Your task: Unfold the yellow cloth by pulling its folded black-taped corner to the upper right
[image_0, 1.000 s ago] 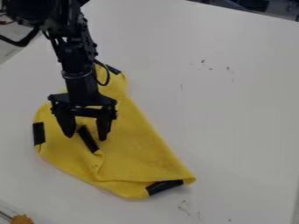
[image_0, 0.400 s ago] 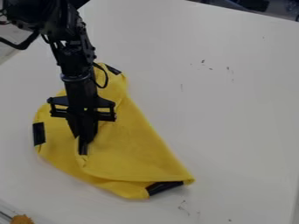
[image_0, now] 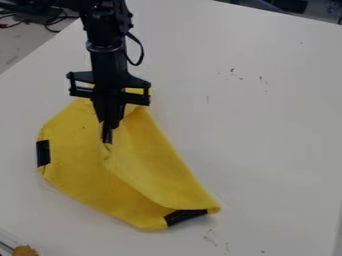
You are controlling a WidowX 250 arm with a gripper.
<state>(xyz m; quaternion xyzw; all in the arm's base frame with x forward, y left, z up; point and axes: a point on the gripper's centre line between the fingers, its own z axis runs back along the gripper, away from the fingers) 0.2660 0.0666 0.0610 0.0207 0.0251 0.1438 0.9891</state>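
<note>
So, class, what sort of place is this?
Probably a robotics lab or workshop: a black robot arm's gripper grips a yellow cloth with black patches, on a white table.

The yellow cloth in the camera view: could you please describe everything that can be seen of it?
The yellow cloth looks like soft, matte fabric and lies rumpled on the white table. One strip of black tape marks its left edge, another its lower right end. The closed black gripper pinches it in its upper part, and a fold slants from there down towards the lower right end. Some of its upper part lies behind the gripper.
</note>
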